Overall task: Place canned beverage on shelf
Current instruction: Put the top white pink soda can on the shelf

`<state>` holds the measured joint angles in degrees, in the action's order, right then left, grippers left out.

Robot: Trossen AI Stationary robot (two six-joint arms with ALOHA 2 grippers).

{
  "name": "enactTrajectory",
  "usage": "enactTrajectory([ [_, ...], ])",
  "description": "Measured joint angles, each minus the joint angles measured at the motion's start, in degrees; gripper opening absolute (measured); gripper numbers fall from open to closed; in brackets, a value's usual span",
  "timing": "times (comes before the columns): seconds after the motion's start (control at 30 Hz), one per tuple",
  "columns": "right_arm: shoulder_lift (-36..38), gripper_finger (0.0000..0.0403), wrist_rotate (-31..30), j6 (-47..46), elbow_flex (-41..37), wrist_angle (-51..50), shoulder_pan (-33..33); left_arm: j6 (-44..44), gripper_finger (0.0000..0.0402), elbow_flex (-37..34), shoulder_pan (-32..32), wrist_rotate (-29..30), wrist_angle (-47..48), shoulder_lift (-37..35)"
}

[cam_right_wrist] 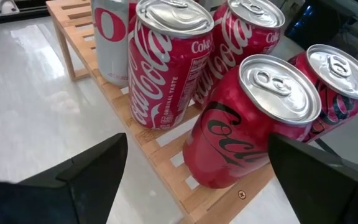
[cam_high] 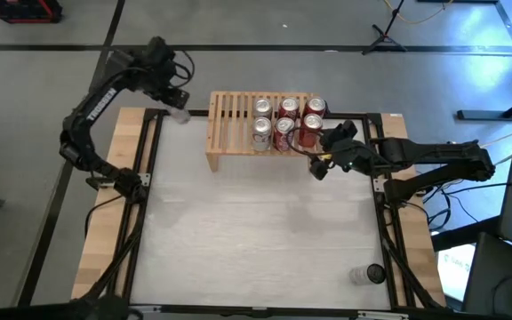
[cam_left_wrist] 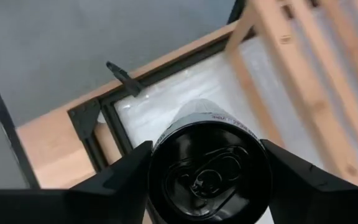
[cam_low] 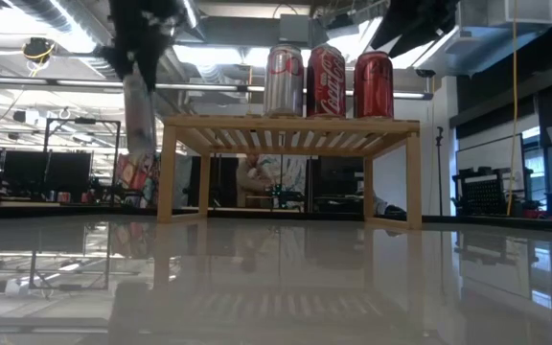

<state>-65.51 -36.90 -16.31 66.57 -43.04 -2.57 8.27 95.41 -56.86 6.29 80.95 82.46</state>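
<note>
A silver can with a black top hangs above the table's far left corner, left of the shelf, with my left gripper shut on it. The light-wood shelf stands on its two side legs at the table's far edge. Several red and silver cans stand upright on its right half. My right gripper hovers open at the shelf's right end, its fingers clear of the nearest red can. My left gripper pinches the can between its two fingers, on opposite sides of the wall just below the top rim. The fingers come from above, slanting down. The can hangs below them, nearly upright, its bottom lifted clear of the table.
The left half of the shelf's slatted top is bare. Another can sits near the table's near right corner. A black frame runs along the table's left and right sides.
</note>
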Motion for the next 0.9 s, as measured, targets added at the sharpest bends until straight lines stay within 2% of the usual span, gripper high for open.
enactTrajectory([
  [0.1, -0.24, 0.0376, -0.01, -1.02, 0.0, 0.16, 0.0, 0.09, 0.0232, 6.62, 1.38, -0.72, 3.75, 0.0],
  [0.2, -0.7, 0.0376, -0.03, -1.69, 0.0, 0.17, 0.0, 0.39, 0.0234, 12.08, 2.42, -3.83, 2.68, 0.0],
  [0.37, -1.2, 0.0376, 0.06, -1.41, 0.02, 0.01, 0.0, 3.39, 0.0235, 16.3, 7.45, -7.88, -0.85, 0.05],
  [0.63, -1.25, 0.0376, -0.47, 1.85, 0.02, -0.59, -0.01, 8.03, 0.0236, 18.36, 16.35, -7.83, -3.31, 3.46],
  [0.77, -1.25, 0.0376, -0.54, 3.16, 0.02, -1.01, 0.0, 9.08, 0.0236, 24.66, 19.93, -7.61, -1.86, 7.78],
  [0.9, -1.25, 0.0376, -0.64, 3.27, 0.02, -2.06, 0.0, 9.2, 0.0235, 32.47, 22.21, -5.29, 7.21, 13.05],
])
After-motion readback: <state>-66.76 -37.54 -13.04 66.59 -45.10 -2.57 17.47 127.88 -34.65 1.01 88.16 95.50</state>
